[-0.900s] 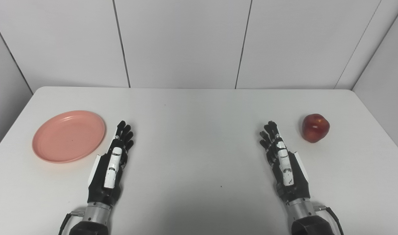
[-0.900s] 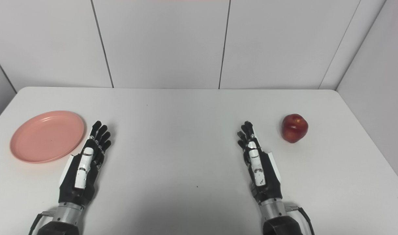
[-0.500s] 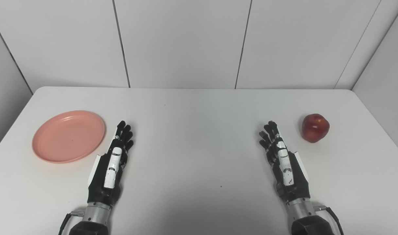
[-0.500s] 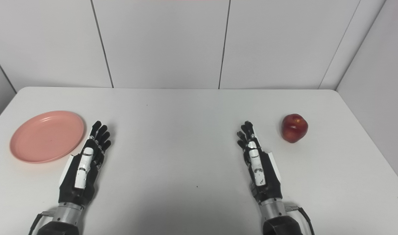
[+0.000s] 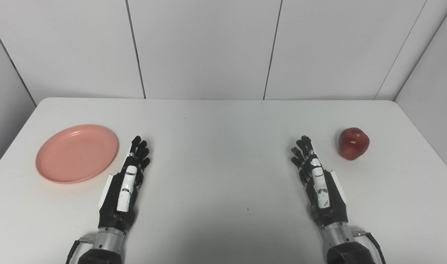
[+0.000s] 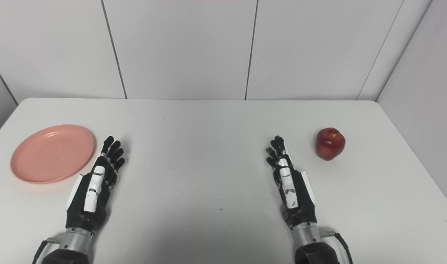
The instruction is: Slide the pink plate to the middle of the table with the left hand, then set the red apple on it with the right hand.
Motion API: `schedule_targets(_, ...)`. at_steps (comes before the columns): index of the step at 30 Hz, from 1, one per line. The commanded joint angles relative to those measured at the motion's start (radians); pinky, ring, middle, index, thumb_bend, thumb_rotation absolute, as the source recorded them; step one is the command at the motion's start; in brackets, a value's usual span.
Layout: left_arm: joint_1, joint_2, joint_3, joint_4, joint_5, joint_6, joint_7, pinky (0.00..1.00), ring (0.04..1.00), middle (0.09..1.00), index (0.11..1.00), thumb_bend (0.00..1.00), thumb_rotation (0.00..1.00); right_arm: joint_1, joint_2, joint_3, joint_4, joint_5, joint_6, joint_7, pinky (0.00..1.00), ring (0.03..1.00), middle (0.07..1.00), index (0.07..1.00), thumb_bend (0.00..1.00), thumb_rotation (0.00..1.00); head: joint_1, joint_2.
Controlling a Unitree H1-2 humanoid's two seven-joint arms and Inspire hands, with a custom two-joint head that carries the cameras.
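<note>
Writing: none is showing anywhere that can be read.
Table (image 5: 223, 121): white and matte, lying wide under both hands, with a few tiny dark specks.
Room: pale panelled walls are closing in behind and at both sides.
Plate (image 5: 77, 153): pink, sitting at the left, just beside the left hand's fingertips.
Apple (image 5: 353, 143): red, sitting at the right, near the right hand but apart from it.
Left hand (image 5: 125, 185): lying flat, fingers stretched out, holding nothing.
Right hand (image 5: 318, 183): doing likewise, spread and holding nothing.
</note>
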Motion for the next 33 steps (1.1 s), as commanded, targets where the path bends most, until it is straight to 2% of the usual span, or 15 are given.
schedule_targets(1, 0.040, -0.013, -0.004, 0.019, -0.005, -0.008, 0.002, 1.00, 1.000, 1.000, 0.985, 0.29, 1.00, 0.030, 0.009, -0.001, 0.047, 0.005, -0.028, 0.005, 0.98, 0.971, 0.989, 0.994, 0.40, 1.00, 0.001, 0.000)
schedule_targets(24, 0.044, -0.019, -0.009, 0.020, -0.005, -0.011, 0.002, 1.00, 1.000, 1.000, 0.987, 0.28, 1.00, 0.029, 0.005, -0.003, 0.056, 0.000, -0.038, 0.006, 0.98, 0.971, 0.988, 0.994, 0.40, 1.00, 0.025, -0.004)
schedule_targets(33, 0.046, -0.032, -0.025, 0.029, 0.009, -0.027, 0.008, 1.00, 0.998, 1.000, 0.979, 0.30, 1.00, 0.031, -0.015, -0.014, 0.058, 0.022, -0.034, 0.019, 0.99, 0.981, 0.998, 1.000, 0.40, 1.00, 0.109, -0.007)
